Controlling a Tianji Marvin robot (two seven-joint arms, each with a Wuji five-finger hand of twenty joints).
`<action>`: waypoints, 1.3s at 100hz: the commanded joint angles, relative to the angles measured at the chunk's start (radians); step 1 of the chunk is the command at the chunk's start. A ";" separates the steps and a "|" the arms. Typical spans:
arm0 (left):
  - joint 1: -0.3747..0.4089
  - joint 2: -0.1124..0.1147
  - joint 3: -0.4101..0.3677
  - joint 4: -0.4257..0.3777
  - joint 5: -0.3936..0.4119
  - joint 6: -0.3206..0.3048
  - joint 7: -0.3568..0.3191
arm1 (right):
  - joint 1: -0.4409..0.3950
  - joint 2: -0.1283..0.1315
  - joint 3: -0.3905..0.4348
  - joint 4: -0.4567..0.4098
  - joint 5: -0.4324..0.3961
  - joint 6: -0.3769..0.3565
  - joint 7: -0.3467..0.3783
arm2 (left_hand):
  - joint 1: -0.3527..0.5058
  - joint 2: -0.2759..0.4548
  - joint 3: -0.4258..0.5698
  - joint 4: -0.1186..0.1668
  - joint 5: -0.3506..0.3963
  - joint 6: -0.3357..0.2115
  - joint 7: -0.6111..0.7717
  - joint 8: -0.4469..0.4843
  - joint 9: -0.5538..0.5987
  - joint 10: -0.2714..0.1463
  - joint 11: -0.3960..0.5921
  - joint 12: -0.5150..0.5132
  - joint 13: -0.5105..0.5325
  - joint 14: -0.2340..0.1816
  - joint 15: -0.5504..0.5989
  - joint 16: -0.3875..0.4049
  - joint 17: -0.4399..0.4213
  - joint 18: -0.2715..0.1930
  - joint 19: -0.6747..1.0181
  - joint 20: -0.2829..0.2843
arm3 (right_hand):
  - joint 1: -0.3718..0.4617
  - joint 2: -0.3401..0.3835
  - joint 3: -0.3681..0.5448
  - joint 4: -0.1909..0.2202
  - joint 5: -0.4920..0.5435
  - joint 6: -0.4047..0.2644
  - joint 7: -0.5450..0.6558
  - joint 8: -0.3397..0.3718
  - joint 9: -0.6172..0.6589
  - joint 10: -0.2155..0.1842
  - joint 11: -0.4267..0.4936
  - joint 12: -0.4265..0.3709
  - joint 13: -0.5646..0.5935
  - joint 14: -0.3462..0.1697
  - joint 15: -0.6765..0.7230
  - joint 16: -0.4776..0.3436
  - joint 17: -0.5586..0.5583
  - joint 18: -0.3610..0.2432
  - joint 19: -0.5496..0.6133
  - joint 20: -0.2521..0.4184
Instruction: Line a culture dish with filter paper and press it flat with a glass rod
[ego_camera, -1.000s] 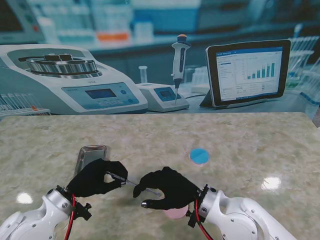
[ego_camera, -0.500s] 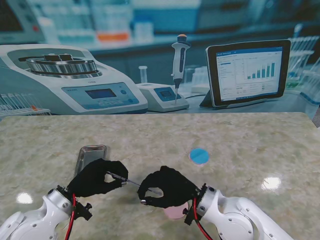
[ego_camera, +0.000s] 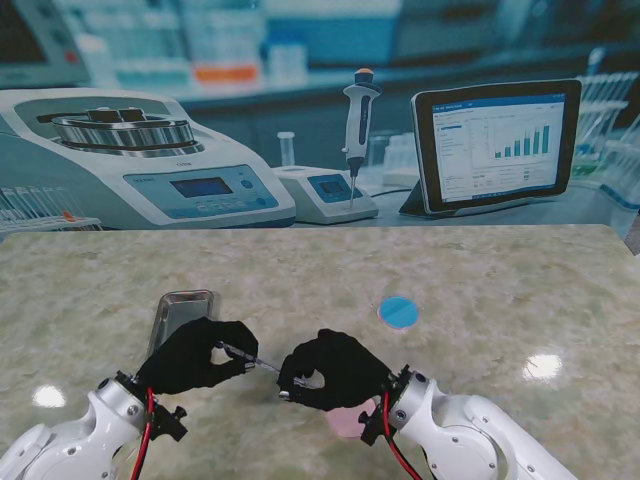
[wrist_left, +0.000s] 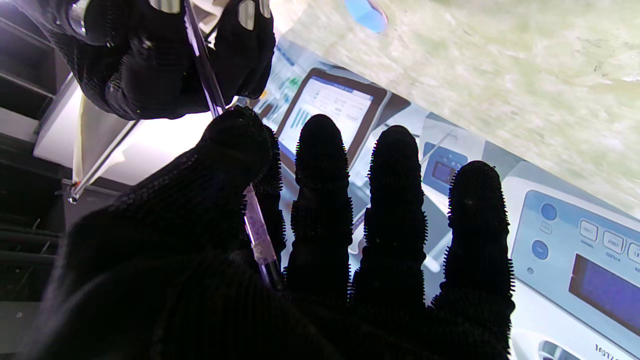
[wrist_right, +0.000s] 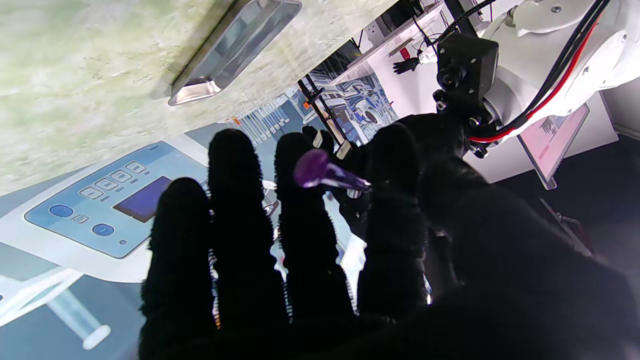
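Glass rod (ego_camera: 262, 365), a thin clear stick, spans the gap between the two gloved hands, raised over the near edge of the desk (ego_camera: 500, 280). The left hand (ego_camera: 190, 355) pinches one end between thumb and forefinger; in the left wrist view the rod (wrist_left: 210, 95) runs from that pinch across to the other glove. The right hand (ego_camera: 335, 370) has its fingers curled round the far end, and in the right wrist view the rounded tip (wrist_right: 312, 170) shows beside them; whether its grip is already firm cannot be told. Judged by its look, the rod is stiff, light, smooth and brittle: it is likely to slip in the knitted gloves and to snap if bent between two grips, so it is best held near mid-length by one hand alone.

A pink round object (ego_camera: 350, 422), possibly the culture dish, lies nearer to me, partly hidden under the right wrist. A blue disc (ego_camera: 400, 311), perhaps the filter paper, lies well apart, farther from me and to the right. A metal tray (ego_camera: 180, 305) sits just beyond the left hand; its contents cannot be made out.
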 joint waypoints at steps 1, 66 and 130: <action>0.004 -0.004 0.003 -0.008 -0.007 0.006 0.003 | -0.008 0.000 0.002 -0.005 -0.001 -0.001 0.015 | 0.046 0.039 0.067 0.007 0.072 -0.084 0.099 0.028 0.032 0.002 0.025 0.016 0.016 0.019 0.021 0.014 -0.006 0.031 0.036 0.036 | -0.023 -0.020 -0.033 -0.015 -0.052 -0.087 -0.009 -0.032 -0.041 0.012 -0.053 -0.033 -0.034 0.018 -0.034 -0.005 -0.049 0.028 -0.005 0.034; 0.006 -0.010 0.014 -0.018 -0.064 0.035 0.011 | 0.005 -0.006 -0.015 0.010 0.001 -0.018 -0.007 | 0.050 0.040 0.066 0.007 0.070 -0.077 0.099 0.028 0.033 0.005 0.026 0.015 0.018 0.023 0.022 0.013 -0.002 0.035 0.038 0.037 | -0.008 -0.022 -0.012 -0.010 0.026 0.003 0.033 -0.010 0.013 -0.035 0.015 -0.018 0.002 -0.011 0.004 0.015 -0.056 0.020 -0.021 0.065; 0.005 -0.009 0.016 -0.022 -0.086 0.039 -0.003 | 0.021 -0.030 -0.045 0.048 0.038 -0.049 -0.084 | 0.075 0.059 0.019 0.020 0.062 -0.063 0.090 0.004 0.022 0.009 0.006 0.009 0.006 0.025 0.004 0.004 -0.011 0.033 0.031 0.036 | -0.010 0.012 0.085 -0.003 0.151 0.163 0.167 0.432 0.150 -0.027 0.378 0.330 0.198 -0.072 0.418 0.226 0.141 0.050 0.153 0.149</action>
